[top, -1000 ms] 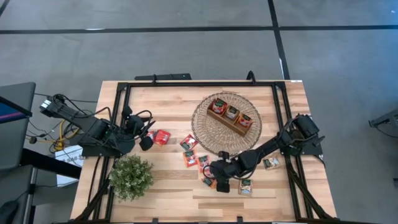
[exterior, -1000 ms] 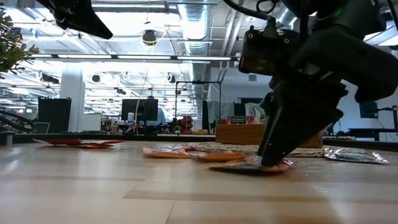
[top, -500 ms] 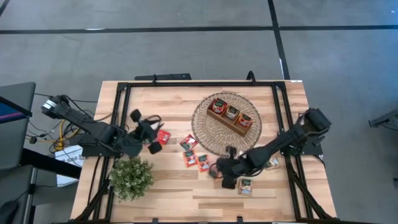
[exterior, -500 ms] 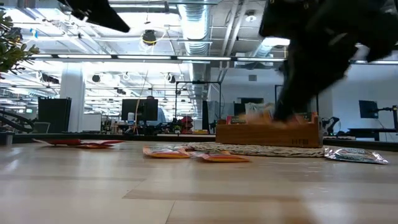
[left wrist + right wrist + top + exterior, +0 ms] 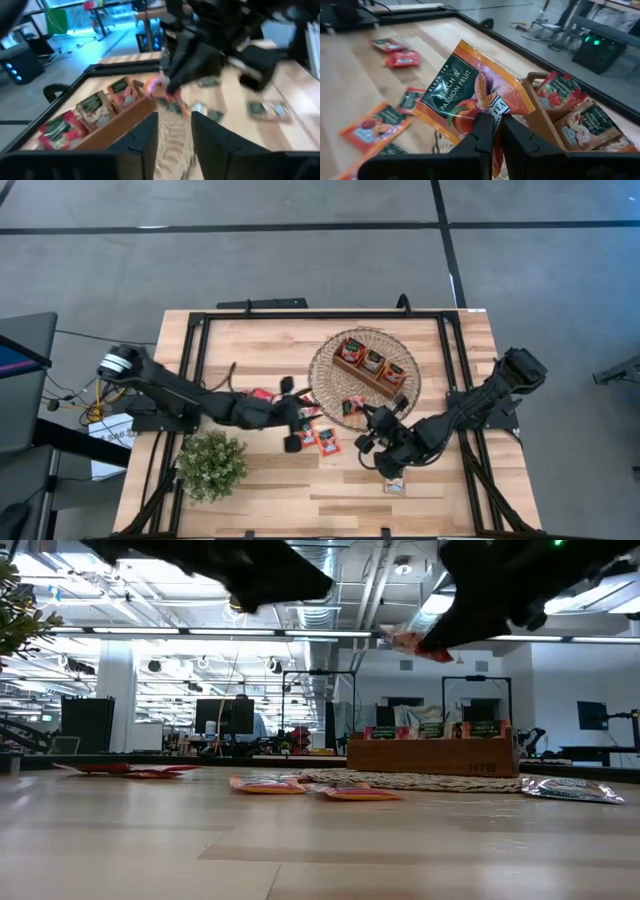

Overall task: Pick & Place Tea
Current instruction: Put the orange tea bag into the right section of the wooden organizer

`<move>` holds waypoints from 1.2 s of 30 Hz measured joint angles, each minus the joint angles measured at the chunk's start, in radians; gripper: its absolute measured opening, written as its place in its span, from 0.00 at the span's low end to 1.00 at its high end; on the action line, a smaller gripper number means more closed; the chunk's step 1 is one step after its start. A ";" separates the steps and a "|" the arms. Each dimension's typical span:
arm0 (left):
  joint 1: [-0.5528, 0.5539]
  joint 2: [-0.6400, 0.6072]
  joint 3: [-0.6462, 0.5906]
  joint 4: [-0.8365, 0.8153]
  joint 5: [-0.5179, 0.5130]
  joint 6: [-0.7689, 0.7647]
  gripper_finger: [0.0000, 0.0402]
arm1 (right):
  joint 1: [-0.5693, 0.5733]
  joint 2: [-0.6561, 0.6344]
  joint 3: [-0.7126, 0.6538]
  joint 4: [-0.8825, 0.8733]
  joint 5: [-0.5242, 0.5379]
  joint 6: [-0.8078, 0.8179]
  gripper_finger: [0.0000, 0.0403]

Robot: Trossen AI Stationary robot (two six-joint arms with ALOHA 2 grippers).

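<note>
Reaching my left pincer [image 5: 291,416] toward the sachet held up in my right pincer, fingers spread and empty. To its right, my right pincer [image 5: 372,426] pinches an orange peach tea sachet [image 5: 465,95] by its edge, lifted off the bench beside the wooden tray [image 5: 372,367] on the woven mat [image 5: 325,385]. I judge it best to hold it still until my left pincer grips it, then release.
</note>
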 joint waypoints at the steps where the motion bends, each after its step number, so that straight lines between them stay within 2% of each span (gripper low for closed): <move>1: 0.015 0.032 0.000 0.051 0.008 -0.007 0.31 | -0.006 0.003 0.000 -0.001 -0.002 0.000 0.04; 4: 0.050 0.113 0.000 0.166 0.016 -0.072 0.39 | -0.023 0.008 0.002 0.003 0.000 0.000 0.04; 8: 0.094 0.189 0.018 0.190 0.074 -0.212 0.46 | -0.031 0.008 0.002 0.018 0.021 0.000 0.06; 13: 0.130 0.277 0.054 0.259 0.163 -0.296 0.46 | -0.028 0.008 0.002 0.041 0.046 -0.001 0.05; 18: 0.131 0.326 0.059 0.388 0.155 -0.302 0.42 | -0.013 0.013 0.002 0.083 0.053 -0.027 0.05; 25: 0.131 0.326 0.059 0.417 0.126 -0.290 0.32 | -0.011 0.013 0.002 0.126 0.060 -0.077 0.08; 34: 0.131 0.326 0.059 0.410 0.125 -0.269 0.03 | -0.005 0.013 0.002 0.122 0.042 -0.080 0.07; 36: 0.131 0.326 0.059 0.398 0.125 -0.240 0.01 | -0.002 0.013 0.002 0.121 0.022 -0.099 0.09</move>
